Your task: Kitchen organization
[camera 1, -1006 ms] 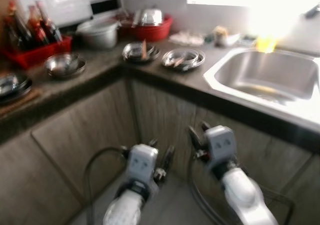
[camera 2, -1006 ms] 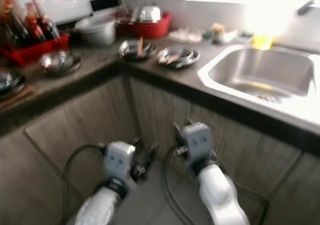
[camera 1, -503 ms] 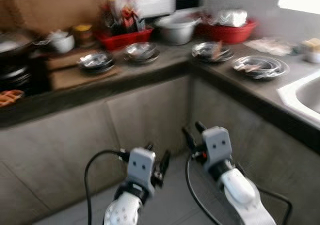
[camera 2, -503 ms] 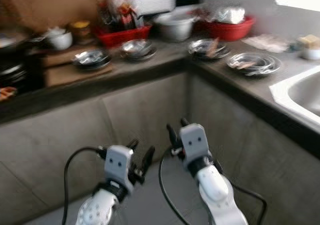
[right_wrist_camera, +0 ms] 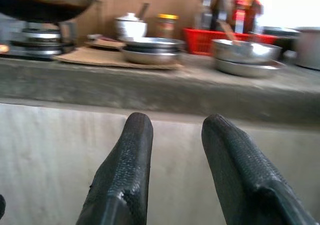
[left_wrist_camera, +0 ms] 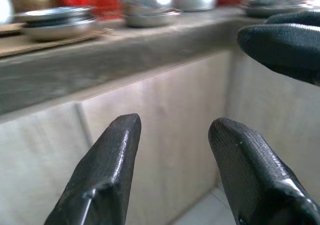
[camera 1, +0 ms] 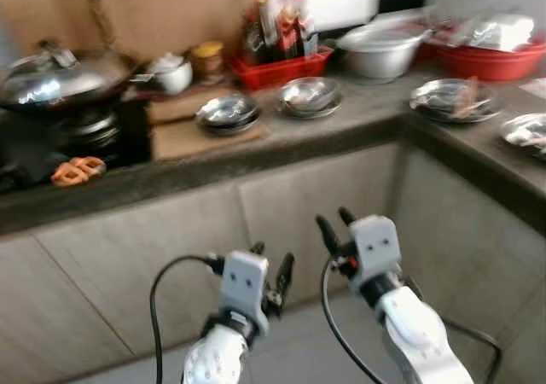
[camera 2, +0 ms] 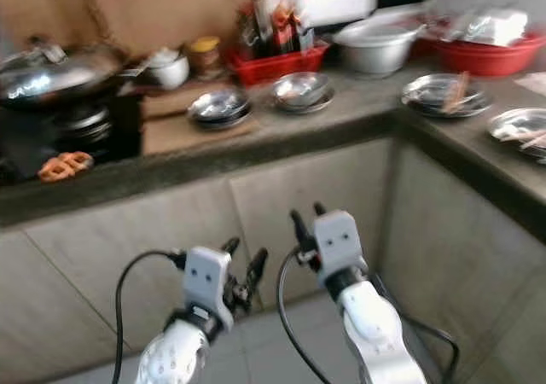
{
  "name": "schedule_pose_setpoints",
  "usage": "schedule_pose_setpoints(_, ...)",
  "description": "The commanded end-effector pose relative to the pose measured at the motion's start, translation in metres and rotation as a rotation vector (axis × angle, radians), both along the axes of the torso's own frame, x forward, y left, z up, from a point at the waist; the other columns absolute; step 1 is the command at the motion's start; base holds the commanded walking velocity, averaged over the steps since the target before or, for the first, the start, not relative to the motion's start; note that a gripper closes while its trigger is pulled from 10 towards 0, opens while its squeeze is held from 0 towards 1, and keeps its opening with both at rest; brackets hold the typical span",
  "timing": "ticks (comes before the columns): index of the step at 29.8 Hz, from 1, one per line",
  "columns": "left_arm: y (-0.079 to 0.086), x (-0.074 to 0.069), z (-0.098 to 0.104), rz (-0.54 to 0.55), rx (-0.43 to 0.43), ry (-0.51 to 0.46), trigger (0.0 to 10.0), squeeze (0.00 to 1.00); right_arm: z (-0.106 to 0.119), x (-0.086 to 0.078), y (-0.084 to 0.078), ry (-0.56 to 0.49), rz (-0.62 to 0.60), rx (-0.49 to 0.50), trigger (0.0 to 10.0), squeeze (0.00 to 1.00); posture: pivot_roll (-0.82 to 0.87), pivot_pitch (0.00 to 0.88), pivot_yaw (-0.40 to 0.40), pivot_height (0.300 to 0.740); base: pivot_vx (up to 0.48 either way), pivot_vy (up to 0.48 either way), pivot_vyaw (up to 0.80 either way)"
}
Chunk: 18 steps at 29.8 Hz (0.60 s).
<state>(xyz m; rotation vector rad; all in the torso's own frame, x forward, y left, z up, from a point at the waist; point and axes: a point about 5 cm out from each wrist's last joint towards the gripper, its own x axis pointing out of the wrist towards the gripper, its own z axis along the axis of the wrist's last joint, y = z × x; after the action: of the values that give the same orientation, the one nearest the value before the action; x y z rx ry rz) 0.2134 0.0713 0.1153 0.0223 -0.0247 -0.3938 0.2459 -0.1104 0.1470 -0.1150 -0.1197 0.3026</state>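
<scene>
**Both grippers empty, steel dishes waiting up on the counter**

Left gripper (camera 1: 271, 267) held in front of the cabinet fronts, fingers (left_wrist_camera: 107, 170) spread with a clear gap, nothing between them. Right gripper (camera 1: 333, 224) just beside it and a bit higher, fingers (right_wrist_camera: 127, 170) likewise apart and empty. Both about level with the countertop (camera 1: 281, 141) edge, touching nothing.

Up on the counter: a stack of shallow steel plates (camera 1: 227, 113) sitting on a brown board (camera 1: 205, 135), then a steel bowl (camera 1: 309, 96) resting on its own plate just past that. Behind those, a red basket (camera 1: 286, 66) stuffed with sauce bottles, a white lidded cup (camera 1: 173, 74) and a jar (camera 1: 207, 60) near it. Big lidded wok (camera 1: 60, 77) on the burner off to the left side. Around the corner on the right, another steel plate (camera 1: 452, 101) with something brownish in it, a large metal pot (camera 1: 382, 49) and a red tub (camera 1: 490, 55) behind.

Handling guess: thin stainless, so light and stiff but slick. Polished rims likely to slide under the rubbery finger pads if pinched flat. Best bet probably a pinch across the rim of the top plate or the bowl's lip, one finger inside and one outside. Stacked plates may nest tight and lift together, or clatter. Not fragile, just noisy and slippery. Contents of the far plate too blurry to call.

Nothing reachable yet from here; needs arms brought closer to the counter first.
</scene>
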Motion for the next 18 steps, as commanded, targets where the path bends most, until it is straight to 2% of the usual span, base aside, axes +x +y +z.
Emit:
schedule_pose_setpoints(1, 0.0060, 0.0004, -0.0009, 0.025, 0.020, 0.000, 10.0, 0.00, 0.0031, 0.0003, 0.0042, -0.007, 0.012, 0.020, 10.0, 0.00, 0.03, 0.006, 0.020, 0.740, 0.000, 0.000, 0.00)
schedule_pose_setpoints(6, 0.0070, 0.0010, 0.0001, 0.032, 0.026, -0.006, 10.0, 0.00, 0.0043, 0.0003, 0.0051, -0.010, 0.019, 0.033, 10.0, 0.00, 0.03, 0.009, 0.020, 0.740, 0.000, 0.000, 0.00)
schedule_pose_setpoints(8, 0.0071, 0.0013, 0.0011, 0.032, 0.024, -0.012, 10.0, 0.00, 0.0047, -0.0003, 0.0071, -0.020, 0.036, 0.010, 10.0, 0.00, 0.03, 0.010, 0.019, 0.740, 0.000, 0.000, 0.00)
schedule_pose_setpoints(15, 0.0077, 0.0023, 0.0041, 0.031, 0.025, -0.027, 10.0, 0.00, 0.0072, 0.0013, 0.0083, -0.027, 0.031, 0.021, 10.0, 0.00, 0.04, 0.013, 0.018, 0.740, 0.270, 0.000, 0.76)
schedule_pose_setpoints(18, 0.0102, 0.0066, 0.0076, 0.041, 0.029, -0.041, 10.0, 0.00, 0.0086, 0.0036, 0.0077, -0.028, 0.028, 0.022, 10.0, 0.00, 0.04, 0.012, 0.020, 0.740, 0.291, 0.000, 0.34)
